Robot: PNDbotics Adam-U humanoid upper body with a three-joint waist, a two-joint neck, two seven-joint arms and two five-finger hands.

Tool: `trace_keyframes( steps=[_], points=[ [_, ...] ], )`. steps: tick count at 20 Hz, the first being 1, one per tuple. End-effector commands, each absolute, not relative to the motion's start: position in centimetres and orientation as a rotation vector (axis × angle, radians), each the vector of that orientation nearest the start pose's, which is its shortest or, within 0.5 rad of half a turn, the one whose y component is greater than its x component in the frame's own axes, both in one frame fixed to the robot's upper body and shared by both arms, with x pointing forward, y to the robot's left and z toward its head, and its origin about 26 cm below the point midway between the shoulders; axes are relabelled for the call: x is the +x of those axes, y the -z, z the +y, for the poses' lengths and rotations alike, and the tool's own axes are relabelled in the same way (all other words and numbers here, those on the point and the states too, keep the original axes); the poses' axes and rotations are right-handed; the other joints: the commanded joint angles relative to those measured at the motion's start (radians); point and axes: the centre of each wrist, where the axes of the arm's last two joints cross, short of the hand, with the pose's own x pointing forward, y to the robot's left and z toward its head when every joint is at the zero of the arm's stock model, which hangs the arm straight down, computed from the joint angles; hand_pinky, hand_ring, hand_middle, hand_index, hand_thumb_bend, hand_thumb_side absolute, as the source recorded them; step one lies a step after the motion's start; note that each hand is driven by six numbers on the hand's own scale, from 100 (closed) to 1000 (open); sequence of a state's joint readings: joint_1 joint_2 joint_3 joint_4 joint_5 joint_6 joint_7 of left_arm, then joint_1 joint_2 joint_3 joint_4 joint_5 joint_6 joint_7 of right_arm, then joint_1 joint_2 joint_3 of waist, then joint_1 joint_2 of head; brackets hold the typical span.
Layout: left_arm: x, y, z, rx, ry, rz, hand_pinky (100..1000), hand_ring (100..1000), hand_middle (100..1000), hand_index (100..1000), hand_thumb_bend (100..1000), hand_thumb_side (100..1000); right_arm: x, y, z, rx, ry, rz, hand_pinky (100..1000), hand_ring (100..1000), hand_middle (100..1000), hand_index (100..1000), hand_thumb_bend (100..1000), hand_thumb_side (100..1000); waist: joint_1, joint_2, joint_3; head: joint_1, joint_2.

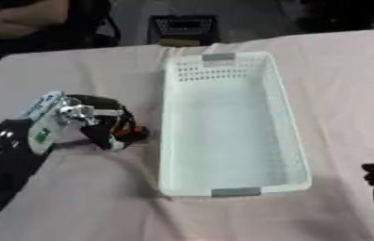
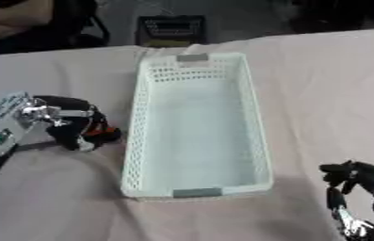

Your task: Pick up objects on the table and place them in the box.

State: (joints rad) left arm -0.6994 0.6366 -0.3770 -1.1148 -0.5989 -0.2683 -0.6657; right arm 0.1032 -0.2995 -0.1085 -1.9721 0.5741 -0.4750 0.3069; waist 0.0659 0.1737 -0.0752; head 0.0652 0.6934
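Observation:
A long white perforated box (image 1: pixel 293 141) with grey end handles lies lengthwise in the middle of the table, with nothing visible inside. My left hand (image 1: pixel 99 120) rests on the cloth just left of the box, fingers curled down over a small orange-red object (image 1: pixel 132 132) that peeks out at its right side. My right hand (image 2: pixel 356 181) hangs at the lower right corner, away from the box, its dark fingers bent inward with nothing in them.
A pale pink cloth (image 1: pixel 346 84) covers the table. A dark crate-like item (image 1: pixel 183 29) stands beyond the far edge. A person's folded arms (image 1: pixel 21 16) show at the upper left, off the table.

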Motion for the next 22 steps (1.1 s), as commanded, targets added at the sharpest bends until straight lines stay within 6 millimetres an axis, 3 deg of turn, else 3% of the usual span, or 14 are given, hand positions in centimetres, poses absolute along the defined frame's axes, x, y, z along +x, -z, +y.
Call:
trace_keyframes(
  steps=[1, 5, 11, 18, 22],
  points=[
    [42.9, -15.2, 32.5, 0.467, 1.754, -1.153, 303, 114, 256, 384, 100, 290, 24.0, -10.2, -32.5, -0.614, -1.166, -1.974, 430, 552, 578, 788, 100, 781, -0.004, -0.011, 0.002, -0.008, -0.012],
    [43.0, -16.3, 32.8, 0.424, 1.714, -1.167, 298, 102, 240, 375, 100, 324, 24.0, -10.2, -32.5, -0.614, -1.166, -1.973, 430, 552, 578, 788, 100, 781, -0.003, -0.012, 0.003, -0.008, -0.013],
    [43.1, -18.3, 33.1, 0.416, 1.665, -1.21, 298, 100, 236, 375, 100, 264, 24.0, -10.2, -32.6, -0.616, -1.167, -1.97, 430, 552, 578, 788, 100, 781, -0.003, -0.012, 0.004, -0.011, -0.014],
    [43.0, -23.2, 33.3, 0.478, 1.631, -1.325, 295, 100, 230, 376, 100, 255, 23.9, -10.1, -32.6, -0.619, -1.168, -1.965, 430, 552, 578, 788, 100, 781, 0.0, -0.015, 0.007, -0.014, -0.015],
    [43.1, -25.9, 31.8, 0.474, 1.636, -1.42, 294, 100, 224, 376, 100, 249, 23.9, -10.1, -32.6, -0.615, -1.172, -1.964, 430, 552, 578, 788, 100, 781, 0.001, -0.018, 0.008, -0.012, -0.016]
  ],
)
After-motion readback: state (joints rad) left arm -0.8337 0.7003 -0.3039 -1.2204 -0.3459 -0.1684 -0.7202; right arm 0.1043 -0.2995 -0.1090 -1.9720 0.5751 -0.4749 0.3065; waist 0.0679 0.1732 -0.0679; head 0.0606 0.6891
